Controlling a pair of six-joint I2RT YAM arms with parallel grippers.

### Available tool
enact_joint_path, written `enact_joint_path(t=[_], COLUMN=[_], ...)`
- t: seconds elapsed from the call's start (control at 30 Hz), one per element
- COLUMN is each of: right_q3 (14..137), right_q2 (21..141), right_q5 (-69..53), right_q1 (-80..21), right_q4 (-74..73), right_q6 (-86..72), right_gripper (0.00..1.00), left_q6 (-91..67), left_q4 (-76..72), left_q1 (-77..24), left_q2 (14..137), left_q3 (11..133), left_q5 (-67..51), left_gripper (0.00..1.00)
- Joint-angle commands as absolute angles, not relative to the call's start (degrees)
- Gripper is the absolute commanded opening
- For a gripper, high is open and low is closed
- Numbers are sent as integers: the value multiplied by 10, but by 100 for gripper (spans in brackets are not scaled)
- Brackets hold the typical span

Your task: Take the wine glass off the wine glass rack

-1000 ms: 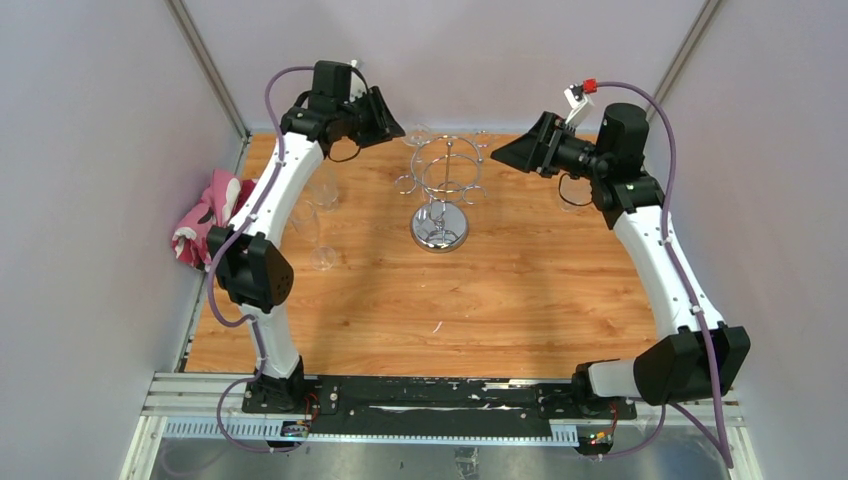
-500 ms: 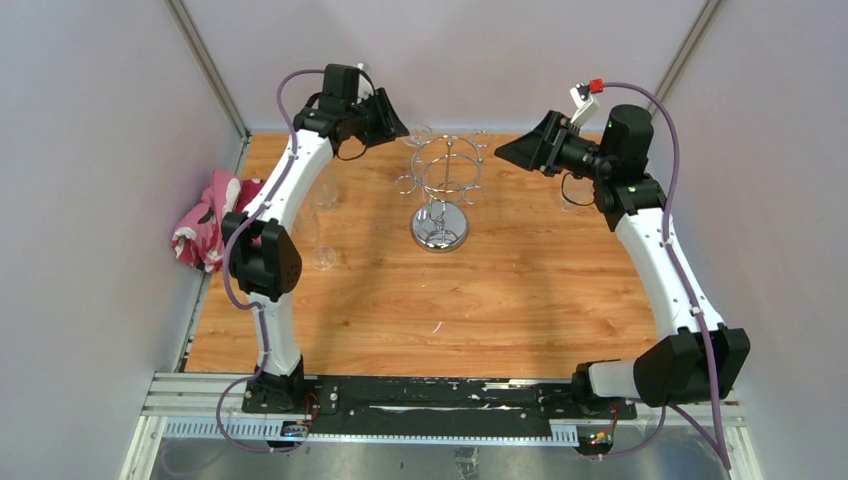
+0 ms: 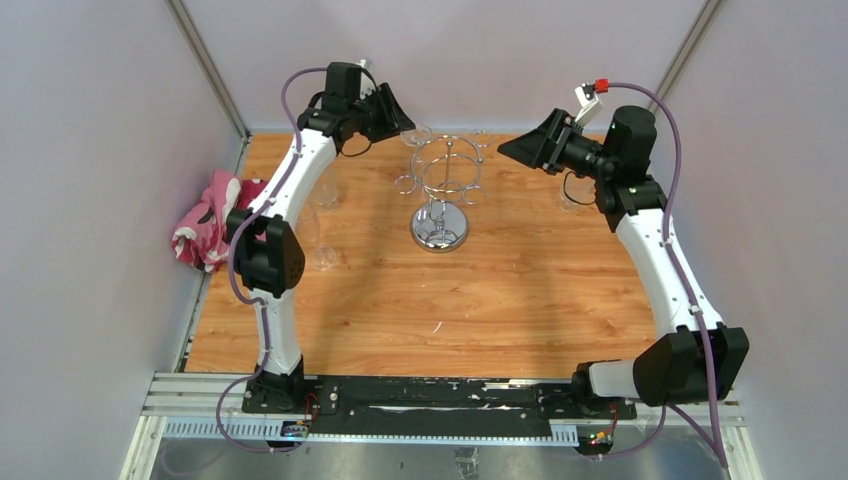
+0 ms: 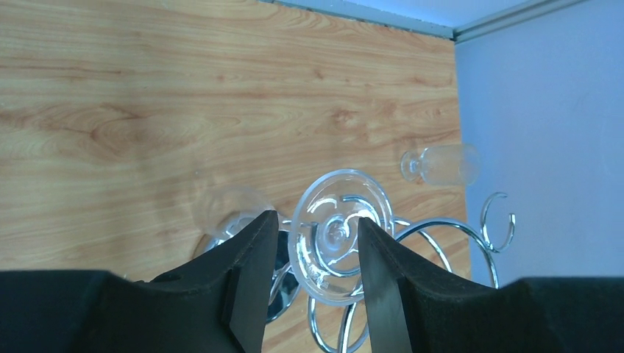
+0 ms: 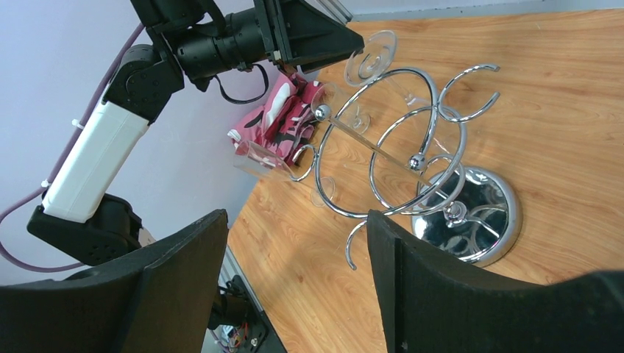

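**Wood table, chrome rack, one glass between the left fingers**

At the near edge a metal rail [image 3: 400, 398] carries both arm bases. Behind it lies the table [image 3: 520, 300], light wood with grain, closed in by pale violet walls [image 3: 500, 50]. A pink cloth [image 3: 205, 225] hangs over the left edge, and clear glasses [image 3: 322, 258] stand near it beside the left arm.

The wine glass rack [image 3: 441, 228] stands on the far half, between the two arms. The wine glass [image 4: 335, 235] hangs on its far-left loop. The left pincer [image 4: 316, 220] is partly spread, with the round foot of the glass between its fingers; I cannot tell if they touch. The right pincer [image 5: 294, 217] is spread wide, apart from the rack, holding nothing.
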State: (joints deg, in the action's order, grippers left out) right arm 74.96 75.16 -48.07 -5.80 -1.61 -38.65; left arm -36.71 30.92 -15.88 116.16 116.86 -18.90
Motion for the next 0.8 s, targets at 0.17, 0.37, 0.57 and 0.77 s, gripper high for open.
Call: enact_joint_path(t=[0.17,0.37,0.57,0.77], right_q3=[736,733,727,724], right_q2=[744,741,741,743], right_q5=[-497,-499,-501,-503], right_q1=[-43,-37,-35,-32], right_q4=[19,22,33,37], right_q6=[-404,-409,-416,-420], right_gripper=[73,73,73,72], left_q6=[-402,-408,-406,-409], left_q4=[230,220,215,208], left_q1=[-161,-168,-171,-171], left_q2=[1128,1129,1118,1109], left_q3=[1126,1126,1123,1117], left_q5=[-240,-258,-259,-270], left_gripper=[49,47,45,44])
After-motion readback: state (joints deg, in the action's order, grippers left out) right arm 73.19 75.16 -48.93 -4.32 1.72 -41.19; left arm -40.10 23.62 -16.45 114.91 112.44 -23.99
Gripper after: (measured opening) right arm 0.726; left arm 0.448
